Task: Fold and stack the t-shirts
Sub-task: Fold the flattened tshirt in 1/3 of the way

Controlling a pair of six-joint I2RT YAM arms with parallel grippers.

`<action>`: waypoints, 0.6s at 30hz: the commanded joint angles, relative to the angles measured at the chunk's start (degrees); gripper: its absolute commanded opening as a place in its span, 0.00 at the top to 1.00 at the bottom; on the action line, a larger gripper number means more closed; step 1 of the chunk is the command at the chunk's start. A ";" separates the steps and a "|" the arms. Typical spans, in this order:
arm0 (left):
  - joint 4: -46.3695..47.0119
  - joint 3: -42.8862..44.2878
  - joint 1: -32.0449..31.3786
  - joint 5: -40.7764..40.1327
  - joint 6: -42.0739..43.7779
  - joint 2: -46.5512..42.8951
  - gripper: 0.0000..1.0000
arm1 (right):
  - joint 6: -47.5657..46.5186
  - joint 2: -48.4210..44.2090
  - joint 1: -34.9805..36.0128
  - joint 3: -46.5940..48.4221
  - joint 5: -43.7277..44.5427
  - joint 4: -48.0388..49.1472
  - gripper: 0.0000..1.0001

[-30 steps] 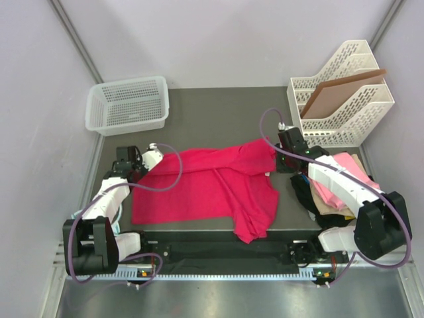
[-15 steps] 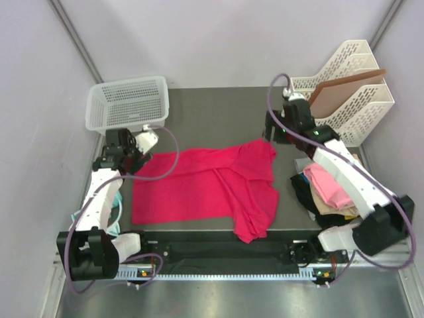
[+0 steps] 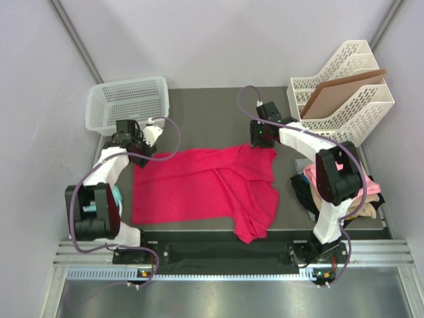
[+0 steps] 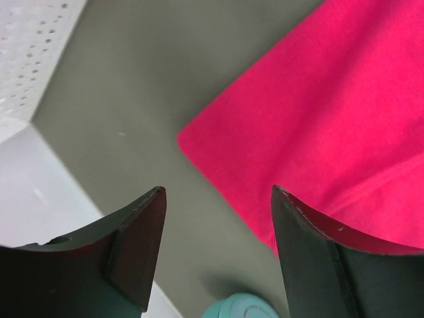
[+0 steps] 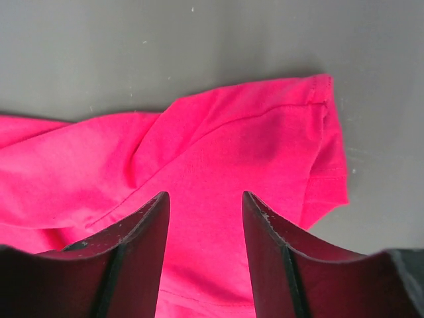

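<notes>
The crimson-pink t-shirt point(image 3: 199, 185) lies spread and partly folded over itself on the dark table, its lower right part hanging at the front edge. My left gripper point(image 3: 136, 142) hovers open at the shirt's far left corner point(image 4: 318, 119); its jaws point(image 4: 217, 192) hold nothing. My right gripper point(image 3: 260, 136) is open above the far right sleeve point(image 5: 265, 132), and nothing sits between its fingers point(image 5: 204, 195). At the right edge a pile of t-shirts, light pink point(image 3: 373, 187) and black point(image 3: 303, 195), lies partly hidden behind my right arm.
A white perforated basket point(image 3: 129, 103) stands at the back left. A white file organizer point(image 3: 341, 93) holding a brown board stands at the back right. A teal round object point(image 4: 248, 306) lies by the table's left edge, close to my left gripper.
Both grippers have opened off the shirt's far corners. The left now sits just back-left of its corner; the right swung left over the far sleeve.
</notes>
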 commanded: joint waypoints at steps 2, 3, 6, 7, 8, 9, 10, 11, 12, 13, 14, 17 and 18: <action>2.29 5.31 -0.37 0.67 -2.29 5.95 0.32 | 1.99 2.26 -2.21 0.67 -1.82 4.74 0.54; 1.85 5.66 -0.37 0.23 -2.38 7.44 0.32 | 2.26 2.53 -2.56 0.06 -1.82 5.00 0.54; 0.97 6.81 -0.72 -0.65 -3.17 9.65 0.33 | 2.43 3.49 -3.35 -1.26 -1.82 5.44 0.55; 1.32 6.64 -0.81 -0.91 -3.17 10.09 0.33 | 2.43 4.02 -3.79 -1.44 -1.82 5.53 0.54; 1.50 6.63 -0.89 -1.35 -3.08 10.36 0.34 | 2.61 4.37 -4.06 -1.53 -1.74 5.62 0.55; 1.85 6.37 -0.89 -1.62 -2.99 10.79 0.34 | 2.52 5.25 -4.32 -1.44 -3.65 5.70 0.54; 2.89 6.02 -0.89 -1.97 -2.99 11.06 0.34 | 2.78 5.86 -4.84 -1.18 -4.02 5.79 0.54; 3.08 6.02 -0.98 -2.67 -3.08 11.76 0.34 | 2.96 6.57 -5.11 -0.92 -4.46 5.53 0.54; 3.34 5.85 -0.90 -2.93 -3.08 12.03 0.34 | 3.05 8.05 -5.72 -0.31 -4.81 5.18 0.55; 3.78 5.93 -0.89 -3.11 -3.08 12.38 0.34 | 3.14 8.76 -6.08 -0.04 -4.99 4.83 0.55; 4.04 5.93 -0.89 -3.11 -3.08 13.08 0.35 | 3.22 9.38 -6.52 0.14 -5.07 3.96 0.55; 4.92 5.84 -0.89 -5.31 -2.82 14.13 0.36 | 4.10 9.91 -8.27 -1.52 -4.81 3.69 0.59; 5.27 5.67 -0.89 -5.74 -2.56 14.40 0.36 | 4.10 9.13 -8.80 -2.14 -4.29 3.51 0.60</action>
